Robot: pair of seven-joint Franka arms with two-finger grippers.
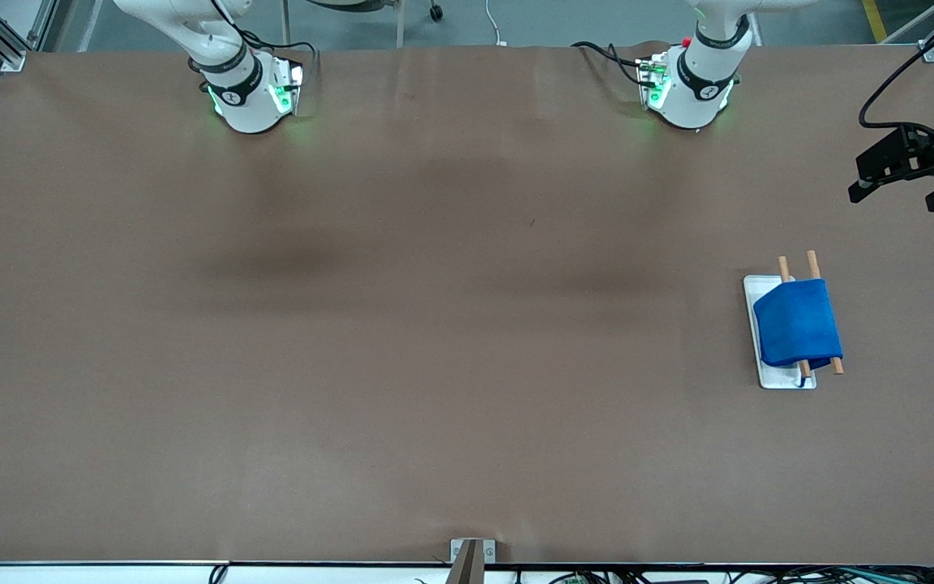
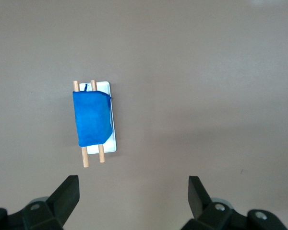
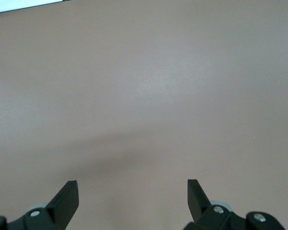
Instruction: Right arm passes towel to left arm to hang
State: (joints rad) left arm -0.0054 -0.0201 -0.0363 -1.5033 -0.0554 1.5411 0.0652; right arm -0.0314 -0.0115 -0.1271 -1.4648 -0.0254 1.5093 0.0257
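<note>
Front view: towel (image 1: pixel 797 323) already draped over the two wooden rods (image 1: pixel 812 264) of a white-based rack (image 1: pixel 754 285), toward the left arm's end of the brown table (image 1: pixel 434 324). Hang looks done; nothing left but parking. The left gripper is visible here at the right edge.

Left wrist view: left gripper (image 2: pixel 132 191) spread wide, empty, high over the rack.

Right wrist view: right gripper (image 3: pixel 133 190) spread wide, empty, over bare table. Waiting. No obstructions.

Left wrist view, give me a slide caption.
Open left gripper high over the blue towel draped across a two-rod wooden rack.
</note>
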